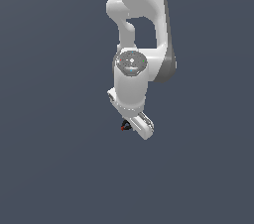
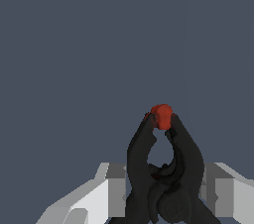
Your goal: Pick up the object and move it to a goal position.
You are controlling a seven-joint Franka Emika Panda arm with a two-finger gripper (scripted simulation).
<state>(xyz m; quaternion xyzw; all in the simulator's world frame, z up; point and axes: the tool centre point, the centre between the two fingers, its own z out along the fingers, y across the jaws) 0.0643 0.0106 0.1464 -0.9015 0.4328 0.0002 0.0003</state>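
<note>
The object (image 2: 163, 168) is a small black clamp-like thing with two thin prongs that meet at a red tip (image 2: 161, 115). In the wrist view it sits between my grey-white fingers (image 2: 115, 188), which press against both of its sides. My gripper (image 2: 166, 181) is shut on it. In the exterior view the object (image 1: 125, 127) is a tiny black and red speck at the low end of the white arm, just to the exterior view's left of the gripper (image 1: 135, 125), whose hand hides most of it.
The white arm (image 1: 136, 44) comes down from the top of the exterior view. Around it lies only a plain dark grey-blue surface (image 1: 49, 168), with no other objects or edges in sight.
</note>
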